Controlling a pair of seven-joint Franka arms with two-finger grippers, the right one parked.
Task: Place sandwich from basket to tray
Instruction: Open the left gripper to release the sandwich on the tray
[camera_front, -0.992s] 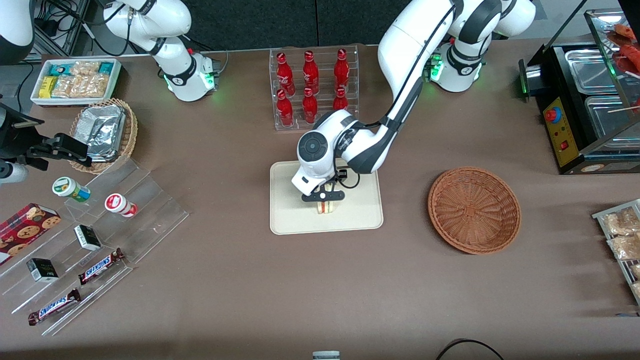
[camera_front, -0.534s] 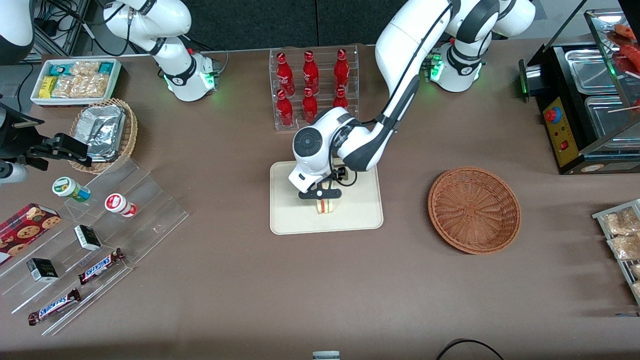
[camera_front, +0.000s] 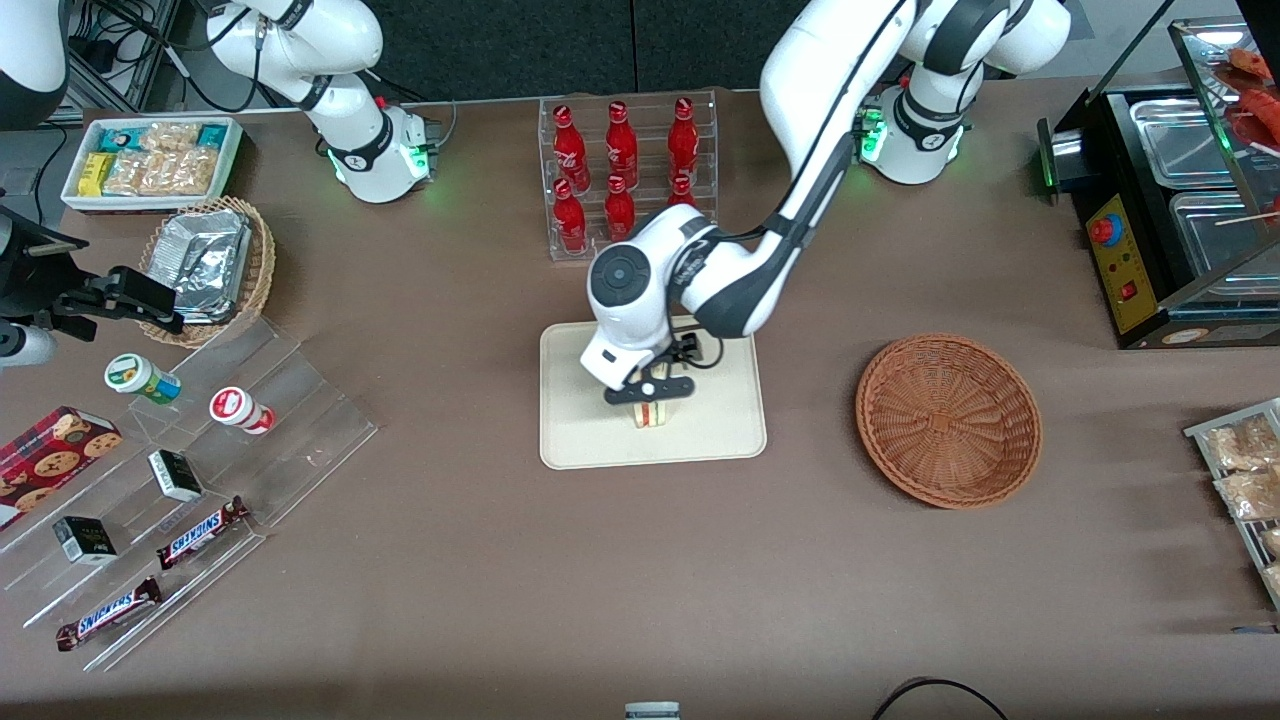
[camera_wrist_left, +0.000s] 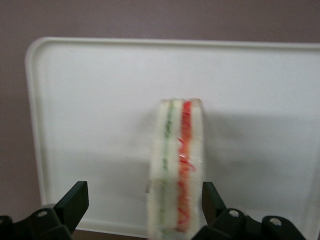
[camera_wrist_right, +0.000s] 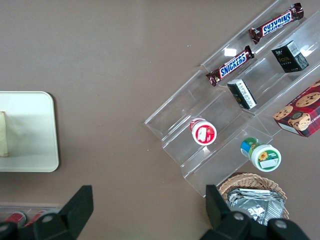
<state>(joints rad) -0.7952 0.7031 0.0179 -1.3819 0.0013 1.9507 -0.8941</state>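
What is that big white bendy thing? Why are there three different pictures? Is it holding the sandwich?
The white bendy thing is a robot arm, and the black pincer at its end is its hand. One picture looks at the whole brown table from the front. Another comes from a small camera on that arm's wrist, looking past the hand's two fingers. The third comes from a camera on a second, parked arm.

The small triangular sandwich with red and green filling stands on the flat cream-coloured tray. The hand is just above it with its fingers open, so it holds nothing. The wide reddish-brown wicker basket sits beside the tray. Red bottles stand in a clear rack.
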